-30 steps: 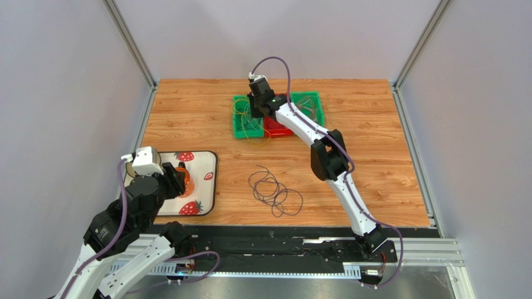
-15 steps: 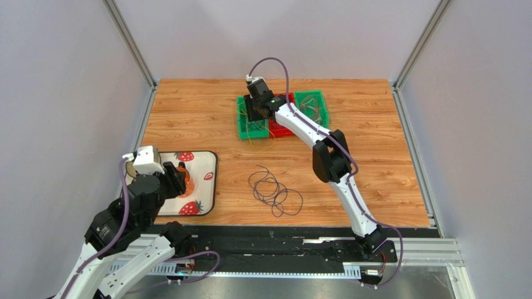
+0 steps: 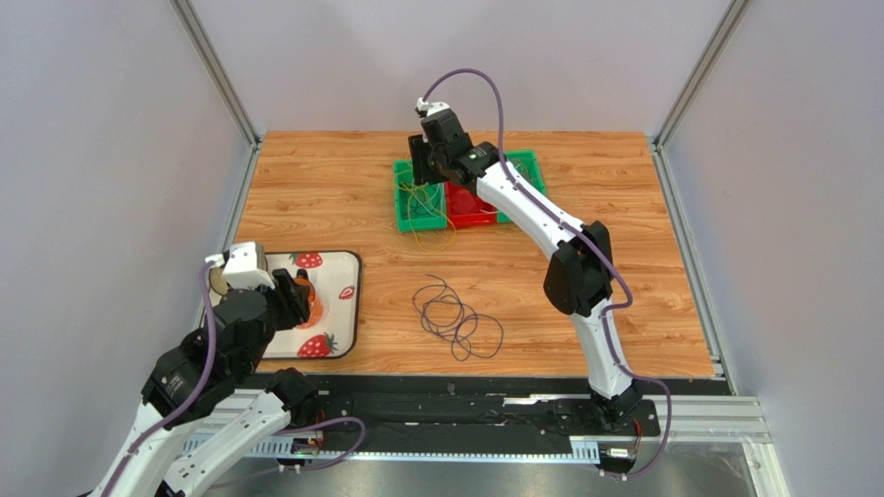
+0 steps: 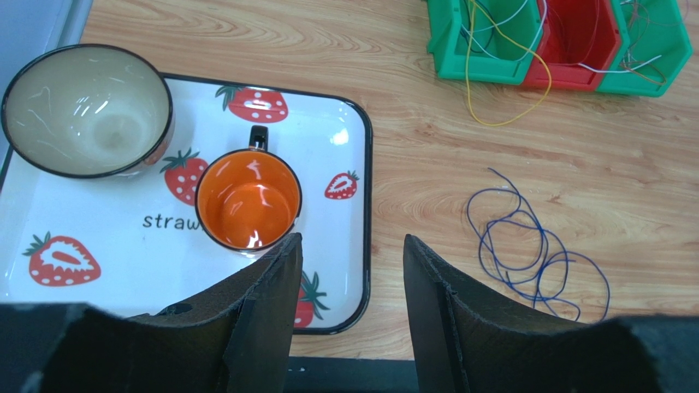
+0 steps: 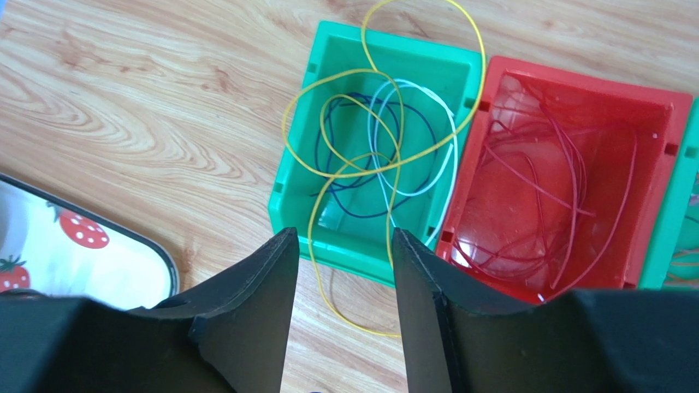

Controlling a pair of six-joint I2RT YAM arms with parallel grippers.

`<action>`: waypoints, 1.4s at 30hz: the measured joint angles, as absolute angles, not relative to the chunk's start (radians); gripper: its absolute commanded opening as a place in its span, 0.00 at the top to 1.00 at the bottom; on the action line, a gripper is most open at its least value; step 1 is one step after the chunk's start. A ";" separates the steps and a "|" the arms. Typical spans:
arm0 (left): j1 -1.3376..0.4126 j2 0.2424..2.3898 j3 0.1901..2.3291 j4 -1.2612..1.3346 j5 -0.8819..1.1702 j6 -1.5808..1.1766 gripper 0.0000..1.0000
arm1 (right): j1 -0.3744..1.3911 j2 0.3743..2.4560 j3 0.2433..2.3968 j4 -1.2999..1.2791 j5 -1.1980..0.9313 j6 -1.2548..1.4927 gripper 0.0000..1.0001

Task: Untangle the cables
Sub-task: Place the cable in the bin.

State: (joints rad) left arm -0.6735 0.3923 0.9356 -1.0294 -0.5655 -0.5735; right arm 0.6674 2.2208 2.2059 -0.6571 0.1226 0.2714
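Note:
A dark purple cable (image 3: 457, 319) lies coiled loose on the wood, also seen in the left wrist view (image 4: 533, 246). A yellow cable (image 5: 386, 123) loops through the left green bin (image 5: 394, 37) and hangs over its near wall onto the table. White and dark cables lie under it in the same bin. Reddish cables (image 5: 558, 188) fill the red bin (image 5: 574, 70). My right gripper (image 5: 340, 237) hovers open above the green bin's near wall, holding nothing. My left gripper (image 4: 350, 241) stands open over the tray's right edge, also holding nothing.
A strawberry-print tray (image 4: 344, 147) at the front left carries a cream bowl (image 4: 86, 110) and an orange mug (image 4: 246, 201). A second green bin (image 4: 656, 74) with thin cables sits right of the red one. Grey walls and metal posts enclose the table.
My right gripper went from shut to open and rose a little over the bins, its elbow swinging right. The bins slid slightly right. The left arm has not moved.

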 measured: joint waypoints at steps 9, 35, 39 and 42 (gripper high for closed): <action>-0.673 0.392 0.936 -1.029 -0.561 -0.574 0.43 | 0.667 2.130 1.896 -0.705 0.179 0.345 0.53; -0.673 0.405 0.936 -1.029 -0.559 -0.574 0.43 | 0.666 2.170 1.868 -0.699 0.207 0.302 0.68; -0.673 0.405 0.936 -1.029 -0.559 -0.574 0.43 | 0.666 2.187 1.874 -0.699 0.211 0.297 0.83; -0.673 0.405 0.936 -1.029 -0.559 -0.574 0.43 | 0.666 2.194 1.875 -0.702 0.212 0.289 0.98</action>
State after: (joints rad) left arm -0.6735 0.4049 0.9356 -1.0290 -0.5587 -0.5739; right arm 0.6662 2.1944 1.8748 -0.7025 0.2119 0.2893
